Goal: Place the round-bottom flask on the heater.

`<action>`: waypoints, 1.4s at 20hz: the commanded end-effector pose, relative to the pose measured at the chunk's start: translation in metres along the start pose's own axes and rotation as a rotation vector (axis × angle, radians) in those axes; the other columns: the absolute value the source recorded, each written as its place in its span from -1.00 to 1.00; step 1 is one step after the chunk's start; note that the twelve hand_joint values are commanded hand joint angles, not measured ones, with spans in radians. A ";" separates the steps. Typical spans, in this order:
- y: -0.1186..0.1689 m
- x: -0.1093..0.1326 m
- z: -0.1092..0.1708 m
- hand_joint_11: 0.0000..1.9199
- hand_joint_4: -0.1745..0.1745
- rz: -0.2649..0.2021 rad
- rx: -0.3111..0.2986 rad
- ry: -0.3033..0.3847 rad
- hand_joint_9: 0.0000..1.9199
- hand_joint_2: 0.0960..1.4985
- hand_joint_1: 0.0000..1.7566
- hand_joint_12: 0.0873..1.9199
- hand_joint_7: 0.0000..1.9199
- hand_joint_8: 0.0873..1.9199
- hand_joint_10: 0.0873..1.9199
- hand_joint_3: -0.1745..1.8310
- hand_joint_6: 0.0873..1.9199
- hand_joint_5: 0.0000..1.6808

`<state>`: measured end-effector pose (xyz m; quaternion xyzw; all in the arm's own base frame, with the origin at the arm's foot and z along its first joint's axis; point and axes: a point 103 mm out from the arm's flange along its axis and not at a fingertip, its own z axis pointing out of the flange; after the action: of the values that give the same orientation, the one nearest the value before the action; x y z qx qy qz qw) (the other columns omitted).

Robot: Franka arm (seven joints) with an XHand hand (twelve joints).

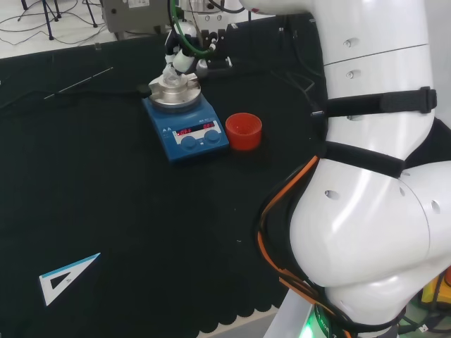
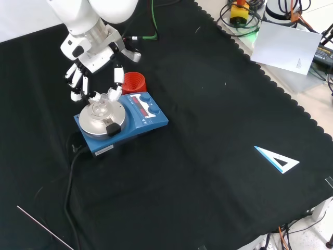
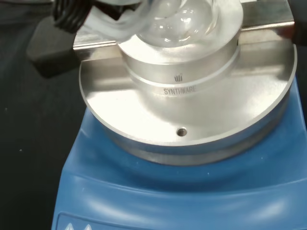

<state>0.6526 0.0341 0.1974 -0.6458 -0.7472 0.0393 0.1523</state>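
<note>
The clear round-bottom flask [image 2: 102, 108] sits upright in the silver metal block [image 3: 184, 72] on top of the blue heater [image 2: 136, 123]. In the head view the flask [image 1: 173, 75] shows on the heater [image 1: 189, 134] at the far middle of the cloth. The hand [image 2: 89, 58] hangs just above it, with fingers [image 2: 78, 86] nearly straight on one side of the neck and the thumb [image 2: 117, 79] on the other. Its fingertips end close beside the neck without curling round it. A blurred white part of the hand [image 3: 112, 24] lies next to the flask's bulb [image 3: 180, 21].
A red ribbed ring stand [image 2: 133, 82] stands right behind the heater, under the hand's thumb side. The heater's black cable [image 2: 73, 172] runs towards the cloth's near edge in the front view. A set square [image 2: 277, 158] lies far off at the right, and a thin rod [image 2: 44, 226] at the lower left.
</note>
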 end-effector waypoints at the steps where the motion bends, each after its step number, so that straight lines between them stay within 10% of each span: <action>1: 0.001 -0.006 -0.009 -0.87 0.23 0.011 -0.042 0.052 -0.54 0.20 0.01 0.36 -0.71 -0.47 -0.43 -0.49 -0.12 -0.06; 28: -0.052 -0.012 -0.050 -0.93 -0.09 0.023 -0.136 0.028 -0.60 -0.11 -0.07 0.39 -0.78 -0.46 -0.40 -0.21 -0.59 -0.47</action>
<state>0.6383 0.0127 0.2424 -0.6591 -0.7388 -0.0237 0.1384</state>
